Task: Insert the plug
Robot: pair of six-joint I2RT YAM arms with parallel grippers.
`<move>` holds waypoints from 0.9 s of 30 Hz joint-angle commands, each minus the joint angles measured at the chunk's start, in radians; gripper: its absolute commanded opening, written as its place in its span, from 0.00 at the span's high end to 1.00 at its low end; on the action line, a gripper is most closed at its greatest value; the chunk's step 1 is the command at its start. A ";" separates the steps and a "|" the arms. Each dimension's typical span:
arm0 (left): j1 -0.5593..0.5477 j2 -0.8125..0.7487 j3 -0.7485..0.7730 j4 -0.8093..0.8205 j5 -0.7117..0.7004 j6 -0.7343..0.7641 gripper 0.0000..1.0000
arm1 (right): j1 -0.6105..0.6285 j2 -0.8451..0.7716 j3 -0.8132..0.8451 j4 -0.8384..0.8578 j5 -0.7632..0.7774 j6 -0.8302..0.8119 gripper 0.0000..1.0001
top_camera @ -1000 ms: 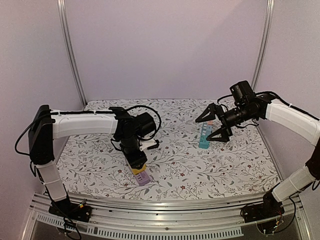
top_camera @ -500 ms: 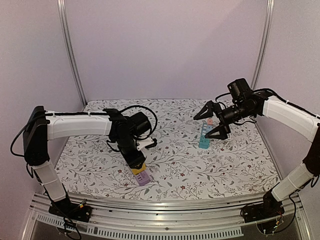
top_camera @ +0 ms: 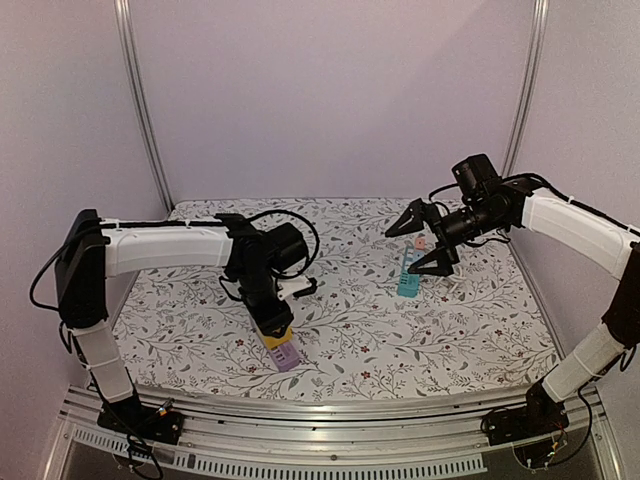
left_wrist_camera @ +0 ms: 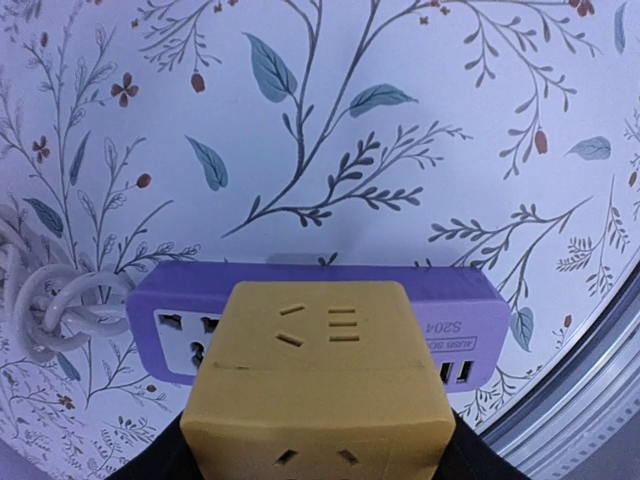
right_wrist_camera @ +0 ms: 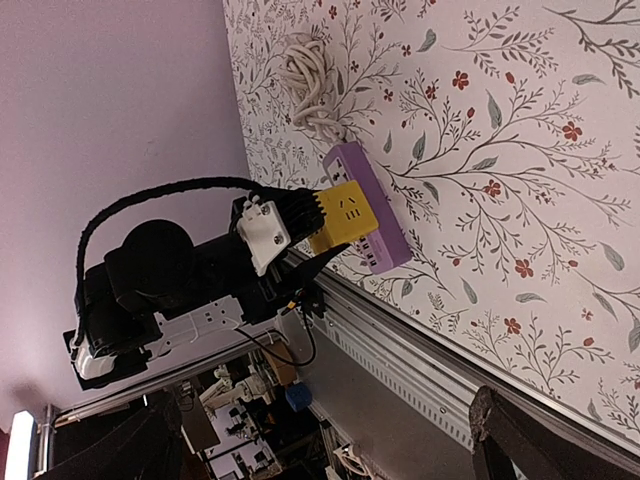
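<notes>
The desk [top_camera: 400, 350] is covered edge to edge with a white cloth printed with grey-green sprigs and small red flowers. The left arm [top_camera: 160, 245] reaches across it and bends down toward the near edge, left of centre. The right arm [top_camera: 575, 225] stretches in over the right side. A purple power strip [left_wrist_camera: 450, 300] lies flat close to the near edge. Its pale face shows a multi-pin socket at one end, two USB ports at the other and the print "S204" beside them. A coiled white cord [left_wrist_camera: 50, 310] is bunched at its socket end. The left gripper [top_camera: 275, 335] is clamped on the yellow plug [left_wrist_camera: 320, 380], a blocky mustard cube with rounded edges and slotted socket holes moulded into its visible faces. The cube sits over the middle of the strip's face and hides the sockets there; whether its pins are seated cannot be told. The right gripper [top_camera: 402, 250] hangs with its fingers spread wide, holding nothing, well above a small teal upright object [top_camera: 408, 278] right of centre, about halfway back.
</notes>
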 commanded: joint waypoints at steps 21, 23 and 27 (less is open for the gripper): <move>-0.002 -0.112 -0.003 0.040 -0.149 -0.048 0.01 | 0.003 -0.001 0.055 -0.007 0.064 0.010 0.01; -0.002 -0.122 0.005 0.028 -0.154 -0.047 0.01 | 0.003 -0.001 0.056 -0.005 0.065 0.010 0.01; 0.000 -0.147 0.041 -0.001 -0.150 -0.047 0.01 | 0.003 0.004 0.071 -0.006 0.069 0.010 0.01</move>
